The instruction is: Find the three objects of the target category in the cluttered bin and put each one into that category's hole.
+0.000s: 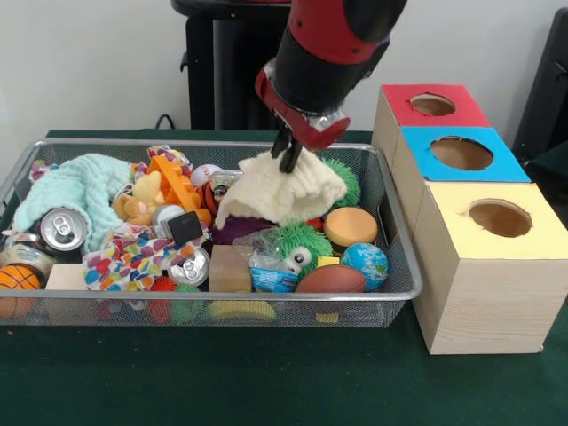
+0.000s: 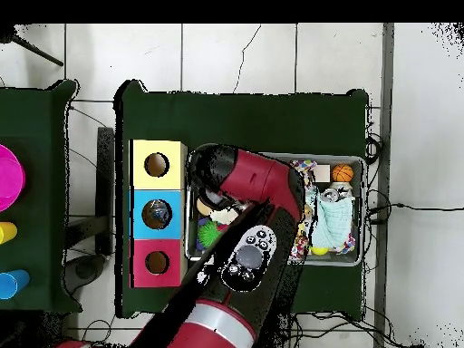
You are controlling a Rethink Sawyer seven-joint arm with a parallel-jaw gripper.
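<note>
The wire mesh bin (image 1: 404,293) sits on the green table, full of toys; in the overhead view my arm covers most of the bin (image 2: 364,210). My gripper (image 1: 288,157) hangs over the bin's right half, shut on a cream knitted cloth (image 1: 280,193) that it holds up by its top while the lower edge drapes on the clutter. One crinkly clear packet with blue and white print (image 1: 272,276) lies near the front wall, under a fuzzy green ball (image 1: 299,240). Other packets are hidden.
Three wooden boxes stand right of the bin with holes on top: red (image 1: 432,105), blue (image 1: 461,153), yellow (image 1: 500,218). The bin also holds a blue globe ball (image 1: 365,264), silver cans (image 1: 60,230), a mint cloth (image 1: 75,185) and a basketball (image 1: 18,280).
</note>
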